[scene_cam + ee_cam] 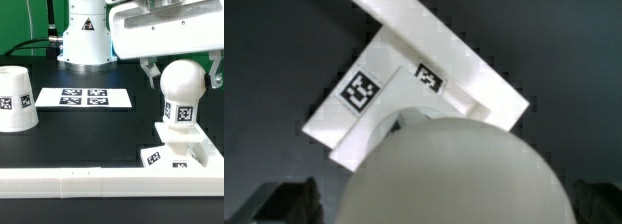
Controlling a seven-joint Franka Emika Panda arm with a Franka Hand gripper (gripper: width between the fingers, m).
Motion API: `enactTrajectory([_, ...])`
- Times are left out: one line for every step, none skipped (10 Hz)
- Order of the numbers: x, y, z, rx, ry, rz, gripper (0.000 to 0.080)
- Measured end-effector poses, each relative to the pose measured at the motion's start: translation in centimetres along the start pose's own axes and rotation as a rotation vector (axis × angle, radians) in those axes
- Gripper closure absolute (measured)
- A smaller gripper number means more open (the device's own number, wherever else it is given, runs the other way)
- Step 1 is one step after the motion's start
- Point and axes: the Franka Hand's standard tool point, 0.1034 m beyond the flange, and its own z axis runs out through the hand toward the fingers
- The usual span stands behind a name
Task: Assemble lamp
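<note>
The white round-headed bulb (185, 88) stands upright on the flat square base (203, 152) at the exterior view's right. My gripper (184, 78) hangs over it, open, with one finger on each side of the bulb's head and small gaps showing. In the wrist view the bulb's head (446, 165) fills the space between the dark fingers of my gripper (438, 208), and the tagged base (393, 85) lies beyond it. The tapered shade (15, 98) stands mouth down at the exterior view's far left, apart from the rest.
The marker board (83, 98) lies flat at the back middle. A long white rail (100, 183) runs along the front edge, just in front of the base. The arm's white pedestal (85, 35) stands behind the marker board.
</note>
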Motion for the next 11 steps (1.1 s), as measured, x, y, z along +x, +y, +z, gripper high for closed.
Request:
enactTrajectory([0.0, 0.01, 0.0, 0.0, 0.0, -0.085, 0.0101])
enactTrajectory([0.0, 0.01, 0.01, 0.0, 0.0, -0.156, 0.0101])
enactTrajectory([0.01, 0.03, 0.01, 0.0, 0.0, -0.217, 0.0101])
enactTrajectory([0.02, 0.05, 0.01, -0.001, 0.0, -0.302, 0.0101])
enactTrajectory([0.0, 0.06, 0.04, -0.002, 0.0, -0.366, 0.0101])
enactTrajectory([-0.19, 0.0, 0.13, -0.025, 0.007, -0.456, 0.0101])
enactTrajectory([-0.21, -0.05, 0.1, -0.047, 0.014, -0.576, 0.0101])
enactTrajectory([-0.1, -0.15, -0.01, -0.066, 0.022, -0.693, 0.0101])
enactTrajectory([-0.04, -0.18, -0.05, -0.077, 0.023, -0.796, 0.0101])
enactTrajectory([0.06, -0.22, -0.1, -0.084, 0.024, -0.874, 0.0101])
enactTrajectory([0.2, -0.15, -0.07, -0.096, 0.021, -1.002, 0.0101])
